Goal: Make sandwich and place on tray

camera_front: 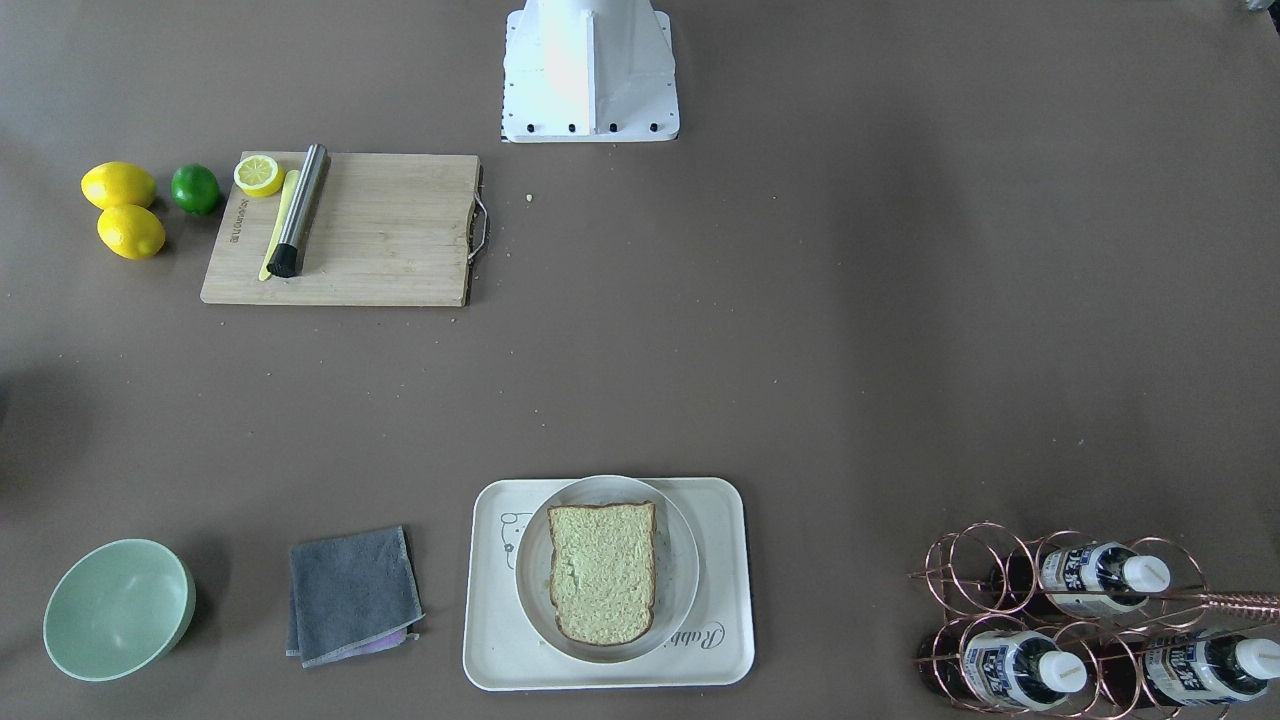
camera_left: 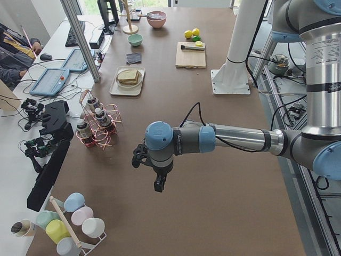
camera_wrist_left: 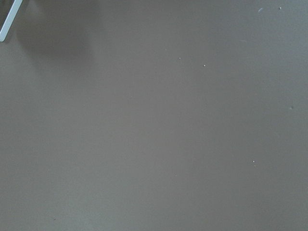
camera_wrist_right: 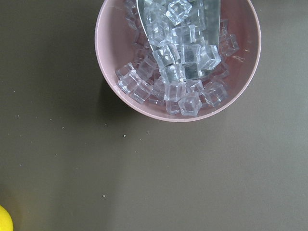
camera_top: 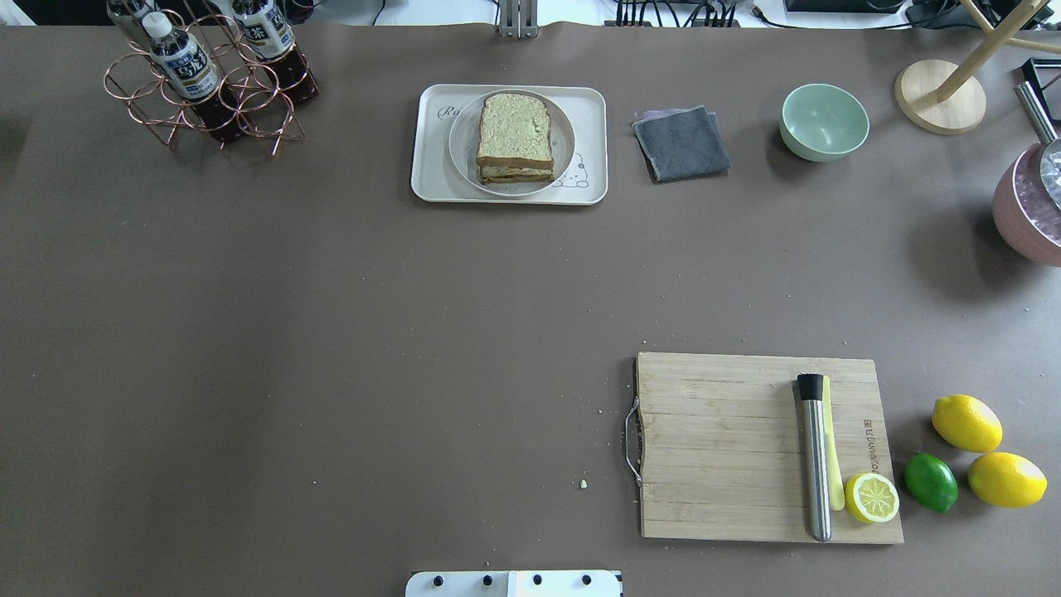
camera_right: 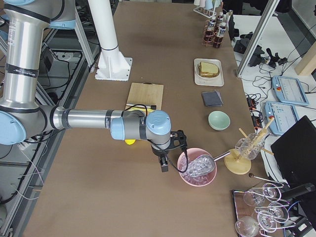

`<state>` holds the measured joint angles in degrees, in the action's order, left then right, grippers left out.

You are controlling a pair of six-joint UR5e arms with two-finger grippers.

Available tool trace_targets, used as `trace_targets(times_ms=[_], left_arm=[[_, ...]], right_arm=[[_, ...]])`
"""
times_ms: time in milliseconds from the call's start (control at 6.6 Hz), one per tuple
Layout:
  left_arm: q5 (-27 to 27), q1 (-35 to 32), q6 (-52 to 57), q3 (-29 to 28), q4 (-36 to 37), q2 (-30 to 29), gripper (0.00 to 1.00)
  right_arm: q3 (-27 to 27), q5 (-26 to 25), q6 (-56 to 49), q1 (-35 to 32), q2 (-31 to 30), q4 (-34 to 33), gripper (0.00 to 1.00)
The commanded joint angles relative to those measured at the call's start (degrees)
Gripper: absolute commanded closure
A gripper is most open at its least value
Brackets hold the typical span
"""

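Note:
The sandwich [camera_front: 602, 572] lies on a round white plate [camera_front: 683, 572] that sits on the cream tray [camera_front: 722, 610] at the table's far edge. It also shows in the overhead view [camera_top: 515, 133], where two bread slices are stacked; the filling is barely visible. The tray [camera_top: 429, 170] is flat on the table. My left gripper [camera_left: 158, 184] hangs over bare table near the left end, far from the tray; I cannot tell if it is open. My right gripper [camera_right: 164, 165] hangs beside a pink bowl of ice cubes [camera_right: 197, 168]; I cannot tell its state either.
A wooden cutting board [camera_top: 729, 448] carries a steel muddler [camera_top: 815, 456] and half a lemon [camera_top: 871, 497]. Two lemons [camera_top: 966, 423] and a lime [camera_top: 930, 481] lie beside it. A grey cloth [camera_top: 681, 143], green bowl [camera_top: 824, 121] and copper bottle rack [camera_top: 207, 79] flank the tray.

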<state>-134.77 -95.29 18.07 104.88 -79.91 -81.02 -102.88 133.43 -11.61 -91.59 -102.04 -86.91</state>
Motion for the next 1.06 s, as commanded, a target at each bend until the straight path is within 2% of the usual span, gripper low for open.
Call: trace_targets(times_ms=[0, 303, 606, 909], left_arm=[[0.2, -2.0, -0.1, 5.1, 0.5, 3.0, 0.02], [0.4, -1.9, 0.5, 4.5, -0.1, 3.7, 0.02], [0.1, -1.7, 0.0, 5.3, -0.5, 3.9, 0.02], [-0.1, -0.1, 0.3, 5.9, -0.9, 1.9, 0.02]], right_arm=[[0.0, 0.6, 0.2, -0.1, 0.0, 0.3, 0.0], [0.1, 1.2, 0.7, -0.1, 0.0, 0.5, 0.0], [0.0, 4.6, 0.7, -1.0, -0.6, 0.2, 0.0], [0.0, 3.7, -1.1, -4.6, -1.1, 0.5, 0.0]])
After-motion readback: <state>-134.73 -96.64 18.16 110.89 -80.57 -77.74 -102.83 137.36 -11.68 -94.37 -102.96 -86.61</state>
